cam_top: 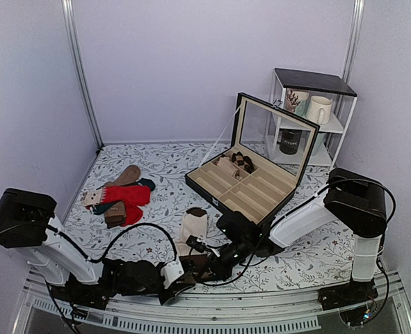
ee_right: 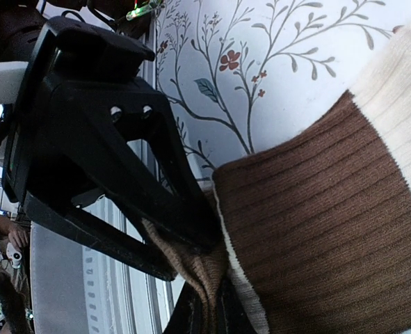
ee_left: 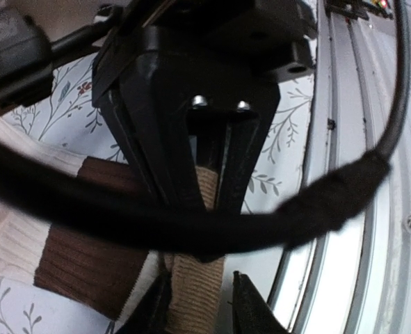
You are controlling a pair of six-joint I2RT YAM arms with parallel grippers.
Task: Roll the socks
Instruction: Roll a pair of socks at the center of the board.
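Right at the front rim of the bench (cam_top: 156, 163): a meeting of both arms over the tan cuff end of the socks (cam_top: 193, 228). Pinched on that cuff from above by the right gripper (ee_left: 206, 202), jaws down to a sliver with knit squeezed between. Straddled from the opposite side by the left gripper (ee_left: 199, 306), one finger against the ribbing, the other with a hint of daylight beside it. Not yet biting, merely set around it. Just beyond the fingers, flat on the bench: a broad brown band, then cream, then the dark toe pointing toward the back.

Looks like the very start of the roll: cuff gathered between the fingers, nothing wound yet, body of the pair flat. Probably soon a shared hold to begin the first turn.

Calls next for a sure grip from the left before any release by the right. Then calls for turning the cuff over onto the brown band and keeping the coil tight toward the toe. Worth minding the cable (ee_left: 191, 229) draped close to the knit.

Further back and left, well apart: red socks (cam_top: 125, 195) in a small heap with others. Farther right, an open box (cam_top: 254, 188). Behind it, a shelf (cam_top: 315, 82) with a mug (cam_top: 319, 109).
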